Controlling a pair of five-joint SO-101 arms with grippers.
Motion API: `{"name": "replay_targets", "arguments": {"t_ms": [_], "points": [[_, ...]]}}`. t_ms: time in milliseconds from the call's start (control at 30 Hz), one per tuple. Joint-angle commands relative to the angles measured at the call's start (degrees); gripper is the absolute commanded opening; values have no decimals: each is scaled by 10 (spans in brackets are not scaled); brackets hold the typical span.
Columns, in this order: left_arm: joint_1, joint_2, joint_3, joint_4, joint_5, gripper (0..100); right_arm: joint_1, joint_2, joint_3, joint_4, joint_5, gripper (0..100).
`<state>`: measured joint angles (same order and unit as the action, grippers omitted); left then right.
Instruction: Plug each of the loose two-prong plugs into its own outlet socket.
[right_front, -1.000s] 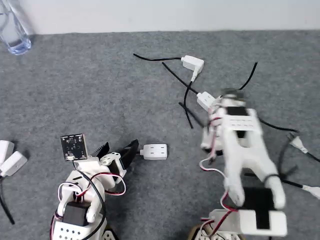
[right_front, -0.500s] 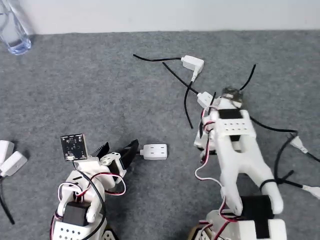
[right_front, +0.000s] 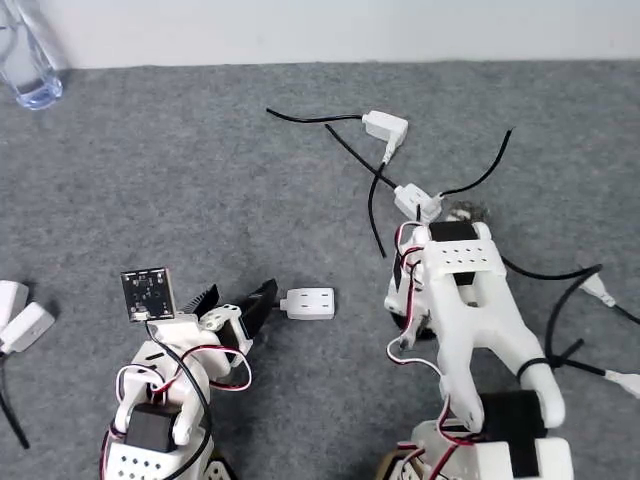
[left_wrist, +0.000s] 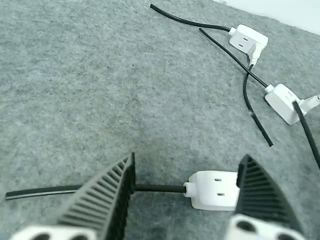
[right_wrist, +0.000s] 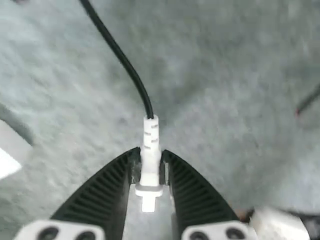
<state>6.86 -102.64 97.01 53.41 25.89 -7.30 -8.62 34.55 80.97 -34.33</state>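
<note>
My right gripper (right_wrist: 148, 156) is shut on a white two-prong plug (right_wrist: 148, 131), whose black cable (right_wrist: 120, 57) runs away over the carpet. In the high view it (right_front: 447, 213) is well in front of a white outlet socket (right_front: 409, 199). A second socket (right_front: 385, 126) lies farther back. My left gripper (left_wrist: 188, 160) stands open low over the carpet, and a third socket (left_wrist: 212, 190) with a short black cord lies beyond its fingertips. That gripper (right_front: 243, 293) sits just left of this socket (right_front: 309, 302).
Two loose plugs (right_front: 598, 288) (right_front: 624, 381) on black cables lie at the right edge. White blocks (right_front: 20, 318) lie at the left edge. A clear bottle (right_front: 25, 60) stands at the back left. Open grey carpet (right_front: 180, 170) spreads across the middle.
My right arm has drawn back and to the left with the plug, and its cable has swung along. The left arm and the sockets have stayed put.
</note>
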Motion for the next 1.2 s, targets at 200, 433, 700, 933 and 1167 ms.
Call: {"name": "replay_targets", "arguments": {"t_ms": [200,433,700,933,1167], "points": [[-1,-4,-5,2,1,311,2,-7,67,-74,-173,8],[-3,-4,-5,2,1,311,60,-8,90,-235,-347,8],[1,-4,-5,2,1,311,80,-7,90,-274,-383,8],[1,-4,-5,2,1,311,80,-13,90,-279,-382,9],[1,-4,-5,2,1,311,55,-13,89,-276,-295,10]]}}
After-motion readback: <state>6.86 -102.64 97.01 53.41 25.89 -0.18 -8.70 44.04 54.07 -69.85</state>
